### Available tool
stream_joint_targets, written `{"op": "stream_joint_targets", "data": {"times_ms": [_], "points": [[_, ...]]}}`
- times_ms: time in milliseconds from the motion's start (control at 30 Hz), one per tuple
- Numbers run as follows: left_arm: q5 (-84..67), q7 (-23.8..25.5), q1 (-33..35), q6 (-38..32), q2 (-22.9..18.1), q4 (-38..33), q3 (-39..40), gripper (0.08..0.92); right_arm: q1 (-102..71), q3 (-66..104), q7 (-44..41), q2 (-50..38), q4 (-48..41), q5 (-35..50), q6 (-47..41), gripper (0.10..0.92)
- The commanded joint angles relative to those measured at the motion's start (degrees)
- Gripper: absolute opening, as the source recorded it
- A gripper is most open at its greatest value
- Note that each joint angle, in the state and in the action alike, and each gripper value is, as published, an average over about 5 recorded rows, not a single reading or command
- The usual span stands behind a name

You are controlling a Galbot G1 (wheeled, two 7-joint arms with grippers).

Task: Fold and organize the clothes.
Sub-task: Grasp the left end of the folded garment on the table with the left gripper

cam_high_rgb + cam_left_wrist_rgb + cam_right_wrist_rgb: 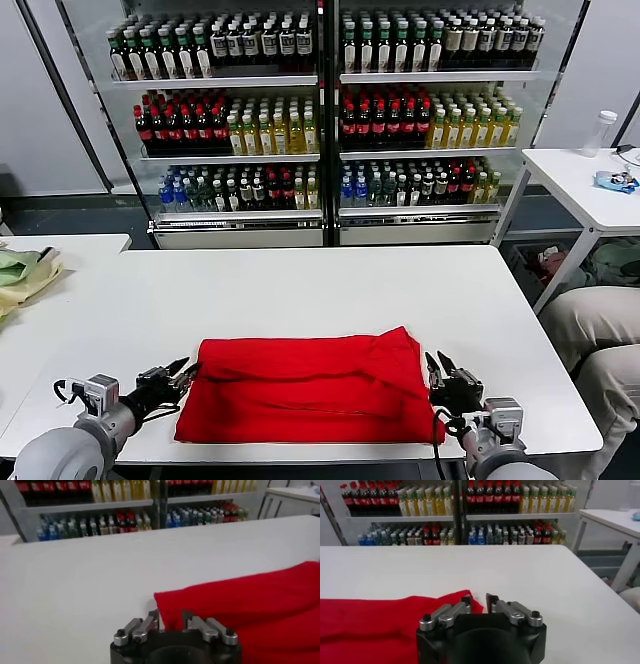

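The bright red T-shirt (310,390) lies folded into a wide rectangle, plain side up, at the front middle of the white table (300,290). My left gripper (183,374) is open at the shirt's left edge. In the left wrist view (169,616) the shirt's corner (250,605) lies between its fingers. My right gripper (438,366) is open at the shirt's right edge. In the right wrist view (479,600) the shirt's corner (395,615) lies just beside one finger. Both grippers sit low, near the table's front edge.
A pale green and yellow cloth (22,275) lies on a side table at the left. Glass-fronted drink shelves (320,120) stand behind the table. A white table (590,185) with a bottle (600,130) stands at the right, with beige shapes (595,325) below it.
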Motion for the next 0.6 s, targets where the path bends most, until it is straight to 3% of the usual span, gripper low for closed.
{"op": "stream_joint_targets", "data": {"times_ms": [33,200,400,600], "points": [[-0.2,-18.4,-3.0,-0.3,-5.4,-1.3,6.2,0.473,-2.4,0.9,-0.7,0.5,1.2,-1.7,0.6,0.462],[-1.7,-24.7,-1.9,-0.5,-7.2,-0.2,9.0,0.612,-2.1,0.0,-1.2,0.6,0.5,-2.9,1.2,0.601],[-3.5,-25.8,-0.7,-1.0,-8.3,-0.8,10.2,0.776,-1.2,-1.3,-1.8,1.0,-1.3,-4.3,1.7,0.781],[-4.4,-25.9,0.0,-2.0,-9.1,-1.6,10.7,0.812,-1.0,-1.3,-2.0,1.0,-1.6,-4.6,1.9,0.822]]}}
